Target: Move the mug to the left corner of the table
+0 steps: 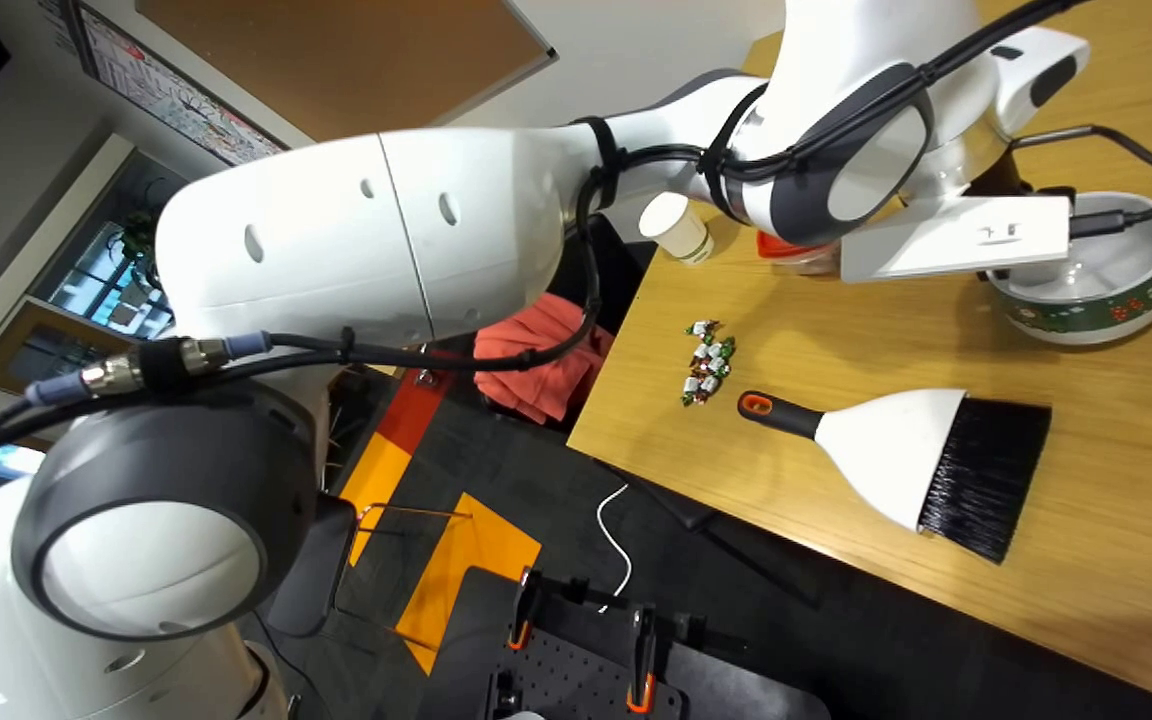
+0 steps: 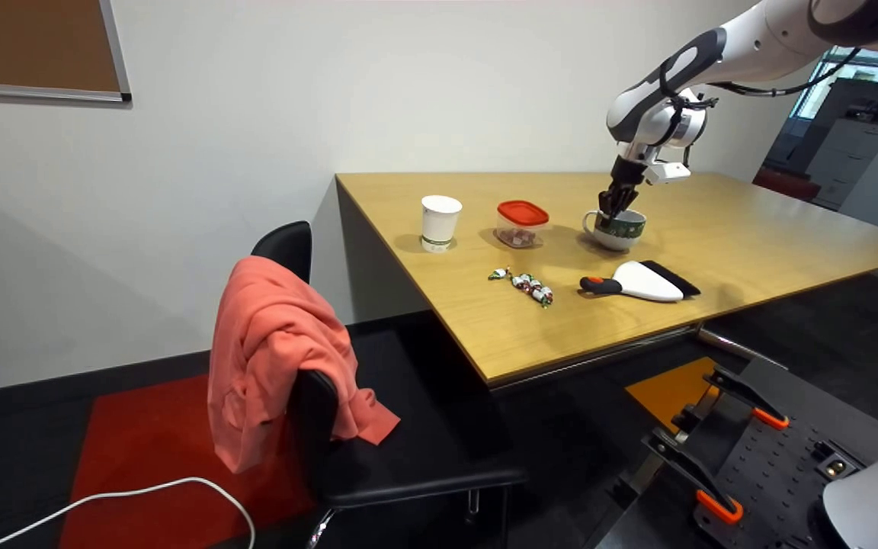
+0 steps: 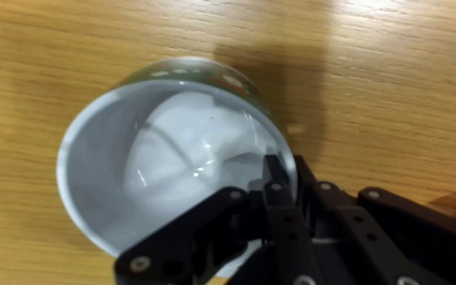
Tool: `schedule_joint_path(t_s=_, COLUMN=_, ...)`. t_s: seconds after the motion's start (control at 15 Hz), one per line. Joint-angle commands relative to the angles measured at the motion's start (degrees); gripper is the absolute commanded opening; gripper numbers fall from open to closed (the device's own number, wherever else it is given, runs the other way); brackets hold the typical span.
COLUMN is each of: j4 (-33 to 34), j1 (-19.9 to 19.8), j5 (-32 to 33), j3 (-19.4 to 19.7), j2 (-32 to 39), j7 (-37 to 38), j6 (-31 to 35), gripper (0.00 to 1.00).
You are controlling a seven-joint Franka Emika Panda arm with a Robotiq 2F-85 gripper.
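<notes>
On or just above (you cannot tell which) the light tan wooden counter (image 2: 751,221), you have the wide, round, glossy white ceramic mug (image 2: 616,235), at eleven o'clock from the white hand brush with black bristles (image 2: 648,282) in an exterior view. Its handle points to nine o'clock there, and a green band with red and white motifs runs below its white rim. Your black fingers (image 3: 276,173) clamp its wall at three o'clock in the wrist view.
</notes>
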State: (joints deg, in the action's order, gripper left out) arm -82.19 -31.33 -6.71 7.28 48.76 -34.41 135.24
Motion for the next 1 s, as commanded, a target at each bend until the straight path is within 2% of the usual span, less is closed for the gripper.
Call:
schedule_joint_path(t_s=0.0, j4=1.73, j1=-0.52, j5=0.68, j3=-1.1, j2=0.97, j7=1.49, j6=-1.31, gripper=0.02)
schedule_joint_path(t_s=0.27, j4=0.38, j1=-0.92, j5=-0.06, j3=-1.87, j2=-0.4, j7=0.89, j6=-1.6, gripper=0.02)
schedule_joint_path(t_s=0.73, j4=-5.49, j1=-1.65, j5=-2.7, j3=-4.83, j2=-4.85, j7=0.23, j6=2.96, gripper=0.02)
schedule_joint_path(t_s=0.93, j4=-8.99, j1=-0.8, j5=-2.22, j3=-5.29, j2=-7.6, j7=0.87, j6=1.75, gripper=0.02)
